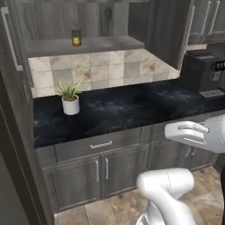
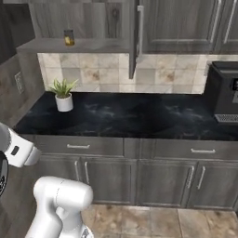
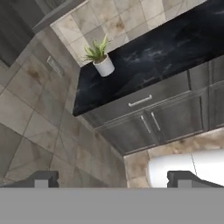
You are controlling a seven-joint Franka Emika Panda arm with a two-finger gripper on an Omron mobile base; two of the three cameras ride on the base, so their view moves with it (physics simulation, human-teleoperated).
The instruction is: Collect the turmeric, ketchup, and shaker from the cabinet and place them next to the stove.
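Note:
The turmeric [image 1: 76,38] [image 2: 69,37], a short jar with yellow contents, stands alone on the grey shelf of the open cabinet [image 1: 88,45] [image 2: 79,45]. The cabinet door [image 2: 135,37] hangs open with its silver bar handle [image 2: 141,28] facing the room. The ketchup, the shaker and the stove are out of view. My gripper [image 3: 112,179] is open with nothing between its fingertips [image 3: 41,178]. It is held low in front of the base cabinets, well below and away from the shelf, looking towards the counter's left end.
A potted plant [image 1: 70,99] [image 2: 63,96] [image 3: 101,59] sits on the black counter [image 1: 132,110] [image 2: 139,116] below the shelf. A dark coffee machine [image 1: 204,70] [image 2: 225,93] stands at the counter's right. Drawer-fronted base cabinets [image 1: 101,167] run beneath.

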